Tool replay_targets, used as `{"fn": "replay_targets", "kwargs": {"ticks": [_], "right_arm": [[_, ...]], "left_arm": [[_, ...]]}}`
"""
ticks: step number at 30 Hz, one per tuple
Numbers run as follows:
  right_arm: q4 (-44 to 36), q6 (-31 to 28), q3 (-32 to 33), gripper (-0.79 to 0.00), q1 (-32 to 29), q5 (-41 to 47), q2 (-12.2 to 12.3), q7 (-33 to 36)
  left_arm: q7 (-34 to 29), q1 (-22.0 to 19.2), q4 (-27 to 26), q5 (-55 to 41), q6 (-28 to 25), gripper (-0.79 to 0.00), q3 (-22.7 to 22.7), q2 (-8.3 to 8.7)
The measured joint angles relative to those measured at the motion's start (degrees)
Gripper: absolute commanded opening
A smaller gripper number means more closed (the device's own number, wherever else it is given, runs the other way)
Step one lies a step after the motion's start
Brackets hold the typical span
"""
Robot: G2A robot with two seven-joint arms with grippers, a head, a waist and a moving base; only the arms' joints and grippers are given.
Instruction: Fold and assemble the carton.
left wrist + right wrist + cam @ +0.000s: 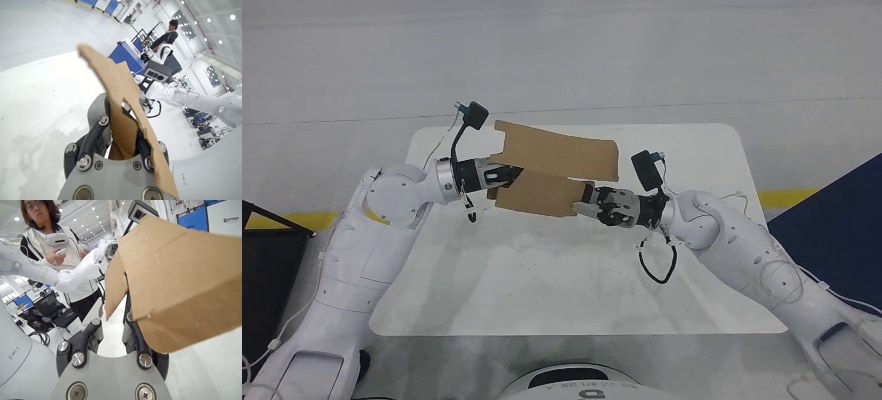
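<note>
1. While both arms flank it, the carton (557, 158) sits in the air over the far half of the white table (542, 290), running lengthwise between the two grippers.
2. Carton look: plain brown corrugated board, partly folded, not a closed box. In the top view there are two overlapping panels, a bigger one toward the table's far edge and a narrower one on the near side.
3. Right wrist view, carton (179, 275): scored crease lines cross the broad face. A fold along one long edge gives a second, shaded face. A loose end flap is split from the main panel by a slit.
4. Left wrist view, carton (117, 79): the board is seen nearly edge-on. Its rim is ragged and notched, with layers stacked at the held end. The table (37, 94) is below it.
5. Left gripper (504, 178) (121, 117): at the carton's left end, pinching it. The fingers (96, 113) are pressed in on the stacked layers, and the board runs straight down between them toward the wrist plate.
6. Right gripper (589, 205) (113, 306): at the right end of the near panel, against its edge in the top view. The loose flap hangs across its mouth. Spread, not yet clamped.
7. The two grippers face each other along the carton, well apart, with the board spanning the gap.
</note>
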Motion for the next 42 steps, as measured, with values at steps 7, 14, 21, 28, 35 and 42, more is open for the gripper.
{"fn": "replay_targets", "kwargs": {"ticks": [7, 14, 21, 28, 35, 42], "right_arm": [[0.46, 0.0, -0.66, -0.517, 1.15, 2.73, -0.46, 1.01], [-0.22, 0.0, -0.79, -0.588, 1.34, 2.74, -0.68, 1.66], [0.89, 0.0, -1.47, -0.61, 1.95, 3.92, -1.32, 2.95], [3.56, 0.0, -1.64, -0.785, 2.76, 6.25, -2.17, 4.4], [3.41, 0.0, -1.26, -0.785, 2.66, 8.29, -2.58, 5.45], [1.09, 0.0, -0.94, -0.785, 1.9, 14.43, -2.48, 6.71]], "left_arm": [[1.37, -0.1, 0.07, 1.95, -0.4, -0.785, 0.29, -0.02], [5.09, 0.29, -0.92, 7.84, 0.2, -0.785, 0.4, -0.03], [6.34, 1.07, -1.98, 9.77, 0.12, -0.785, 0.65, -0.01], [6.11, 1.14, -1.74, 8.6, -0.38, -0.785, 0.36, 0.07], [6.0, 1.01, -1.39, 8.92, -0.47, 0.0, 0.1, 0.16], [5.91, 0.62, -0.68, 11.32, 0.11, 0.0, 0.45, 0.2]]}}
